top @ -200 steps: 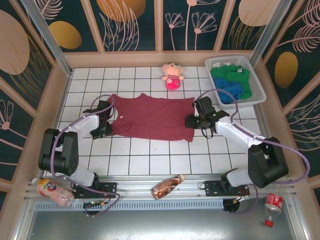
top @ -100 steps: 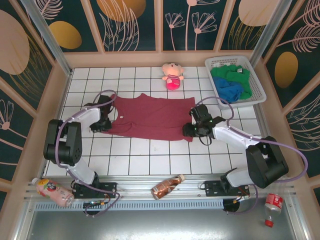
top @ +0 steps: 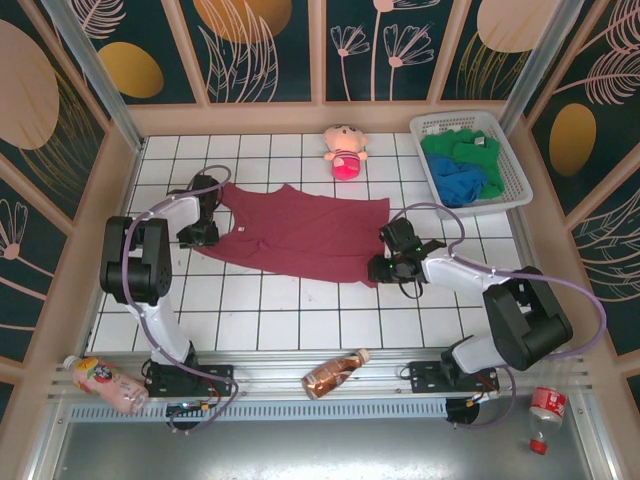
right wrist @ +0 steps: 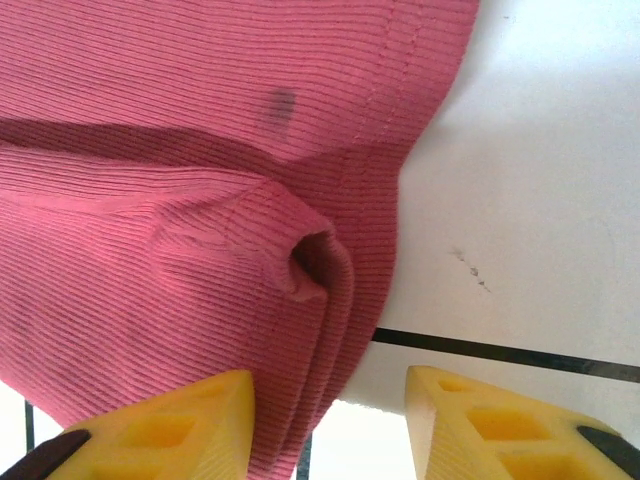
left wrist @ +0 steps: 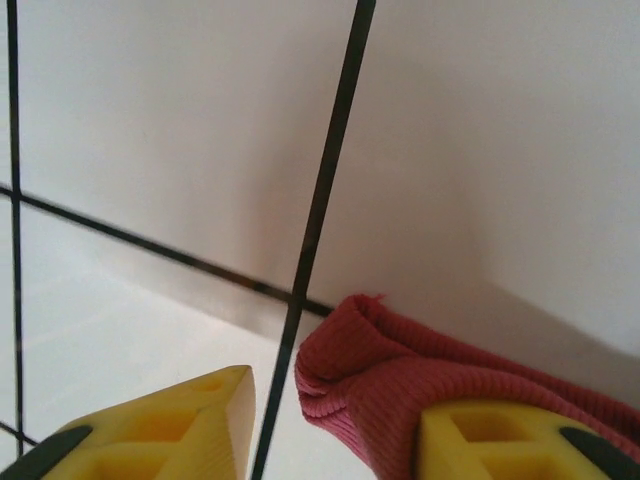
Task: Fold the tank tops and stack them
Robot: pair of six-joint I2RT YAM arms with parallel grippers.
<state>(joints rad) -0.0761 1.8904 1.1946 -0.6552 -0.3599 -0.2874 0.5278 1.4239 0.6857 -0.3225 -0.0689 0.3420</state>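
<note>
Both pincers have shifted along the maroon top (top: 300, 235) since a second ago. My left pincer (top: 198, 236) went farther out along its left edge and my right pincer (top: 383, 268) came down to its near right corner. The cloth now lies skewed between them on the tabletop (top: 300, 320).

From above I can't see how the jaws stand. The left wrist camera fills that in: jaws apart, a rolled maroon edge against the right finger (left wrist: 500, 445), bare tile between it and the left finger, nothing gripped. The right wrist camera shows that pincer open too, with a bunched fold of hem between its fingers, close to the left one, and white tile by the right.

Overhead, my left arm doubles back, its wrist hooking toward me. My right arm lies low, reaching leftward. Well beyond the right pincer, off to its right, the green top (top: 455, 150) and blue top (top: 460, 182) sit in the basket (top: 518, 175).
</note>
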